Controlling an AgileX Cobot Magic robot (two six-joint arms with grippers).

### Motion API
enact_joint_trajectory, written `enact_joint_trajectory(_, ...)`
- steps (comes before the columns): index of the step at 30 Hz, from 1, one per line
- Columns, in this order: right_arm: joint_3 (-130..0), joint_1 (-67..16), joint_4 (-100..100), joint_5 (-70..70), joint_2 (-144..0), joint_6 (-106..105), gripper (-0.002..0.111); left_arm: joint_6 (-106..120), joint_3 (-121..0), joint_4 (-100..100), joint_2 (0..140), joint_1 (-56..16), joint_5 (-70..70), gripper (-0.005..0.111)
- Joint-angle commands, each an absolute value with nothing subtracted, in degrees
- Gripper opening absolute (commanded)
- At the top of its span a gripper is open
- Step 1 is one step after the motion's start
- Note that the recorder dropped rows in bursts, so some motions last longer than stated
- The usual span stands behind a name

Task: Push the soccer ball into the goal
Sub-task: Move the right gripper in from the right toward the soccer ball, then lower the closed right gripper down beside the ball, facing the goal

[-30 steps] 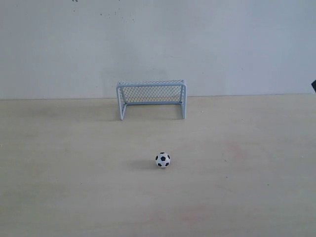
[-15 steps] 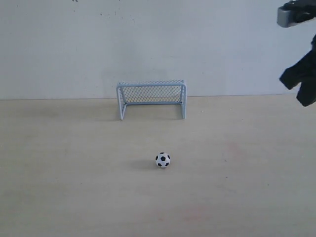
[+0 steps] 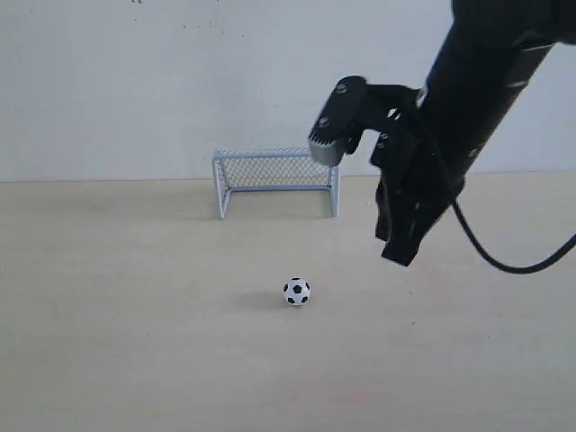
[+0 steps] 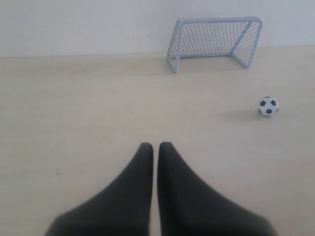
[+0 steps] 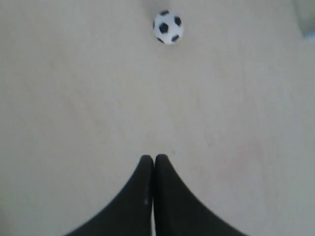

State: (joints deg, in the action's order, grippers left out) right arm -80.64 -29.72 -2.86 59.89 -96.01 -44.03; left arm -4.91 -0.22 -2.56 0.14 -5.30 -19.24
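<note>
Off to the left, outside the exterior view: left claw (image 4: 155,147), pressed shut on nothing, well apart from everything; best left idle. Further along, at the back of the table (image 3: 108,315): goal (image 3: 276,180), mouth facing forward. In front of it, slightly right of the mouth's middle and well apart from the posts: ball (image 3: 297,292), resting on bare wood. To the right, hanging above the table near the ball, not touching: right claw (image 3: 399,256), tips closed together, empty. Judged best: lower the shut tips behind the ball, on the side away from the goal, then nudge gently and straight at the net; avoid a glancing touch, likely to send so light a ball wide.
</note>
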Motion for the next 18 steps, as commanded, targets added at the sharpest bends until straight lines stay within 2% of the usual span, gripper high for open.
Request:
enact_joint_trajectory(1,-81.1,-31.6,-3.0,56.5,-99.4,-48.9,0.0,-4.8,0.0,-2.4,0.0,-5.1,-18.9,0.004)
enact_joint_trajectory(9,-81.1,-31.6,-4.7,58.3,-104.2,-59.4,0.0,-4.8,0.0,-2.4,0.0,-5.1,-18.9,0.004)
enact_joint_trajectory(18,-77.3,-31.6,-11.2,52.8,-105.5,-65.9,0.0,-4.8,0.0,-2.4,0.0,-5.1,-18.9,0.004)
